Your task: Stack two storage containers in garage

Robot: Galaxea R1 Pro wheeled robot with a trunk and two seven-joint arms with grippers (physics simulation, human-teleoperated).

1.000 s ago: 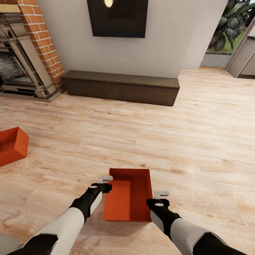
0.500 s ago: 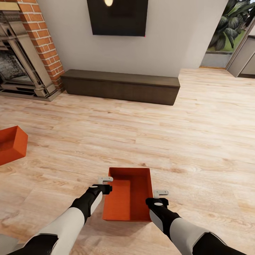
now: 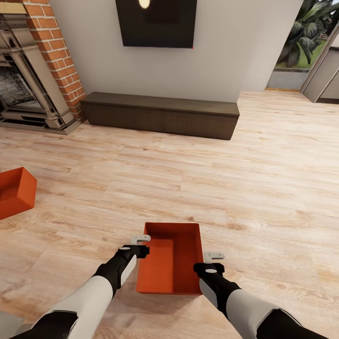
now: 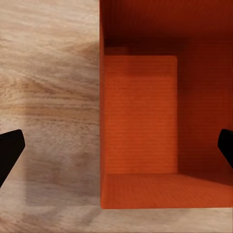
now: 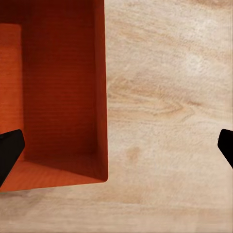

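Left gripper (image 3: 140,244): fingers spread wide, one dark fingertip (image 4: 10,151) over the wood floor (image 3: 263,188), the other over the bin's interior, so the jaws straddle the left long wall of the near storage container (image 3: 172,259) without closing on it. Right gripper (image 3: 214,263): likewise spread, one fingertip (image 5: 9,150) inside the bin, the other above bare planks, straddling the right long wall. Both forearms, black at the wrist and white behind, reach forward and down from the lower corners of the head view, angled slightly inward. Near container: open-top, orange-red, resting on the living-room planks between the two grippers. Second storage container (image 3: 15,192): on the floor well to the left, near the brick fireplace (image 3: 35,70). Low dark bench (image 3: 160,114) under a black wall TV (image 3: 157,22).
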